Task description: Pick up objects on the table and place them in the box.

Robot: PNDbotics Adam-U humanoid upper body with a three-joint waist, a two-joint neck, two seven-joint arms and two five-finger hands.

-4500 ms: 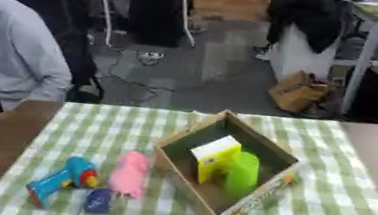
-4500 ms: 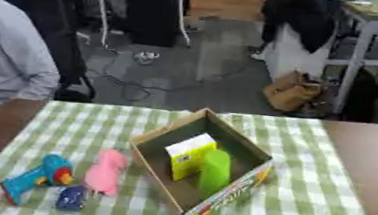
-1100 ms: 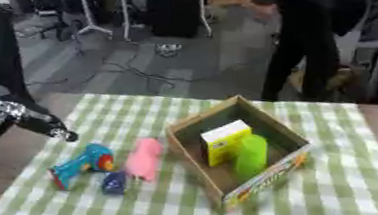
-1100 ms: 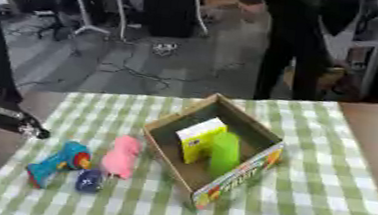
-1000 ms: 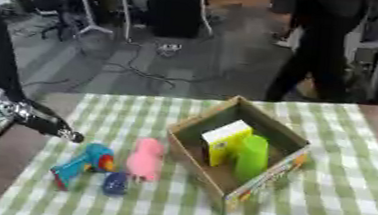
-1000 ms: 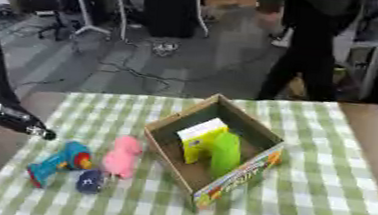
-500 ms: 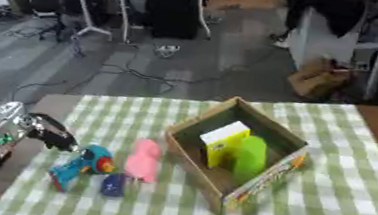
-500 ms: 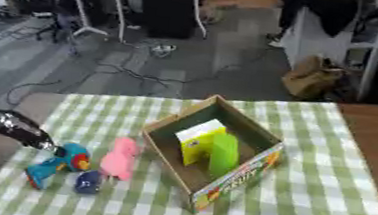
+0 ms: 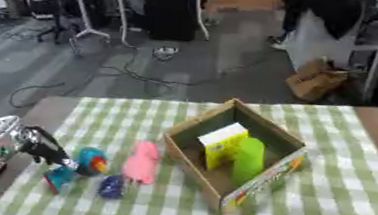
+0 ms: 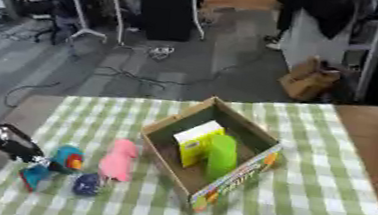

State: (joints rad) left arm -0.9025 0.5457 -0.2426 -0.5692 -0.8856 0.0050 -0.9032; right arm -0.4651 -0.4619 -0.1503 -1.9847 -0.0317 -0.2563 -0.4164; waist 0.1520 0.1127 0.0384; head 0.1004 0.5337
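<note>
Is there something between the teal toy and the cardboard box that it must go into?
Yes. The pink toy lies between the teal toy and the open cardboard box, so the left hand would probably need to lift the teal toy over it.

A lab or workshop: metal-legged desks [image 9: 120, 2], cables [image 9: 143, 72] trailing over grey floor [image 9: 233, 59], a checked-cloth bench [image 9: 341, 196].
</note>
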